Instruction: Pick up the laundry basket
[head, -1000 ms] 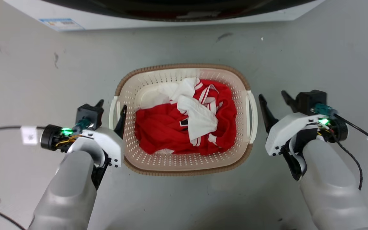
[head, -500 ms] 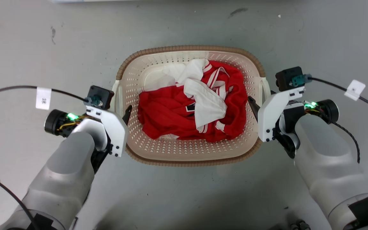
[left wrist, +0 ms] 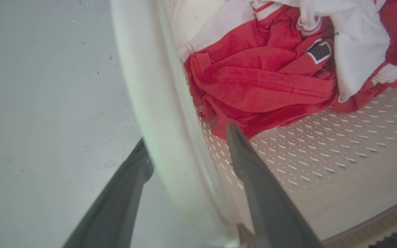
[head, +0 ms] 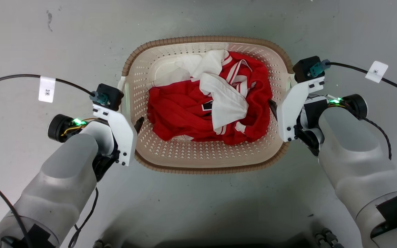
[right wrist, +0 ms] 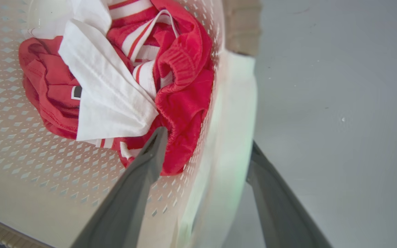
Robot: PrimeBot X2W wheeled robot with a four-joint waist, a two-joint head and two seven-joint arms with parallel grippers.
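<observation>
The laundry basket (head: 205, 39) sits on the grey floor, cream-white and perforated with a brown rim, holding red and white clothes (head: 198, 110). My left gripper (head: 129, 119) is open and straddles the basket's left handle (left wrist: 157, 103), one finger outside and one inside (left wrist: 240, 151). My right gripper (head: 280, 103) is open too and straddles the right handle (right wrist: 234, 103), with its inner finger (right wrist: 150, 155) next to the red cloth. In the head view white wrist brackets hide the outer fingers and most of both handles.
Black cables with white tags (head: 47, 89) (head: 376, 71) trail from both wrists over the grey floor (head: 29, 41). A dark part of my base (head: 219, 241) shows at the bottom edge of the head view.
The head camera has dipped, so the washing machine has left the picture. My right gripper moved in from beside the basket and now straddles the right handle. My left gripper sank lower over the left handle.
</observation>
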